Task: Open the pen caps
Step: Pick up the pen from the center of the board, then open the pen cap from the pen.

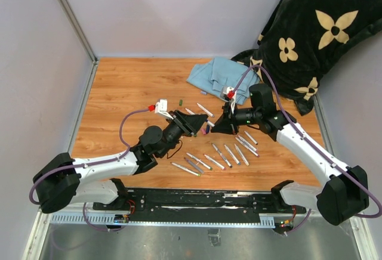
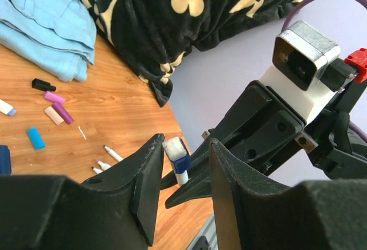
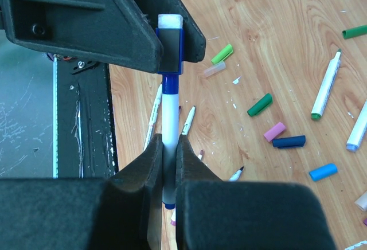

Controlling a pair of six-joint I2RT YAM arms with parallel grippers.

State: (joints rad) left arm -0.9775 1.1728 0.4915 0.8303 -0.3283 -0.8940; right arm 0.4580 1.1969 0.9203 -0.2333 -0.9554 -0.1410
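Near the blue cloth [image 1: 218, 75], my right gripper [image 3: 170, 147] pinches the marker [image 3: 170, 106] steady; my left gripper [image 2: 183, 152], spread, straddles its cap [image 2: 180, 164] for pulling.

Left hand [image 2: 184, 147] ajar — right hand [image 3: 167, 144] tight

I see the whole table [image 1: 119, 93] from above and behind; my two wrist cameras sit close, facing each other across one marker [image 3: 170, 112] and its blue pen cap [image 3: 170, 32].

Wooden tabletop [image 1: 131, 87], pale lilac walls [image 1: 179, 9], black flower-patterned blanket [image 1: 322, 33] in far right corner
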